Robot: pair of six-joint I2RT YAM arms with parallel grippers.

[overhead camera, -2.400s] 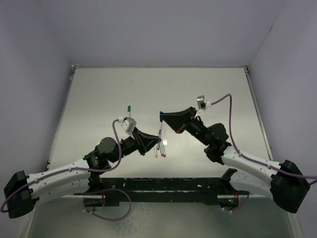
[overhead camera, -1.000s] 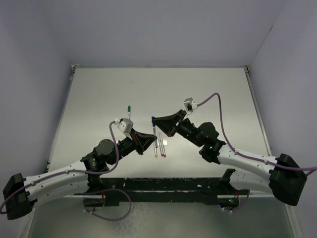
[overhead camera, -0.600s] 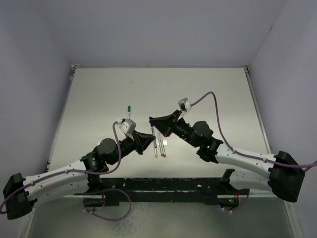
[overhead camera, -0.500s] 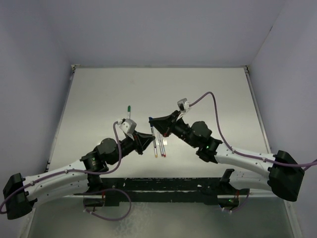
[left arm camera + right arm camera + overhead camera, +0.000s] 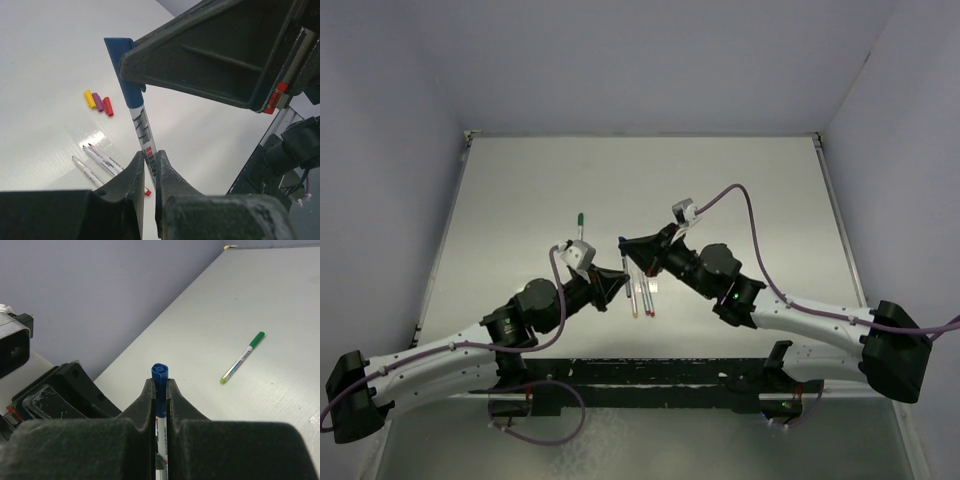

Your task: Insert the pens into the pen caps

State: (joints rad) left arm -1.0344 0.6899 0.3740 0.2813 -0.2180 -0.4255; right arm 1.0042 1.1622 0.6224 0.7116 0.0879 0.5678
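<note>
Left gripper (image 5: 149, 159): closed on the lower barrel of the blue pen (image 5: 142, 125), pen standing up out of the jaws, slightly tilted.
Right gripper (image 5: 160, 388): directly above the left gripper, closed on the blue cap (image 5: 160, 372). The cap sits over the top end of that same pen. How far on, cannot tell. The two grippers are nose to nose, with only a short bare stretch of barrel between them.

On the desk (image 5: 45, 55), outward from the left gripper:
- 3 bare pens (image 5: 102, 157) lying just below and left of its fingertips, roughly parallel. All 3 are in view, with their tips and much of their barrels showing.
- 3 loose caps a bit further out on the same side, side by side in a row: yellow cap (image 5: 89, 98), purple cap (image 5: 97, 102), red cap (image 5: 107, 106).

From the right gripper: 1 green-capped pen (image 5: 242, 356) lying alone, well off to its right, apart from the rest.

Count: 5 pens (1 gripped, 3 bare, 1 capped green) and 5 caps (3 loose, blue in the gripper, green on its pen).
</note>
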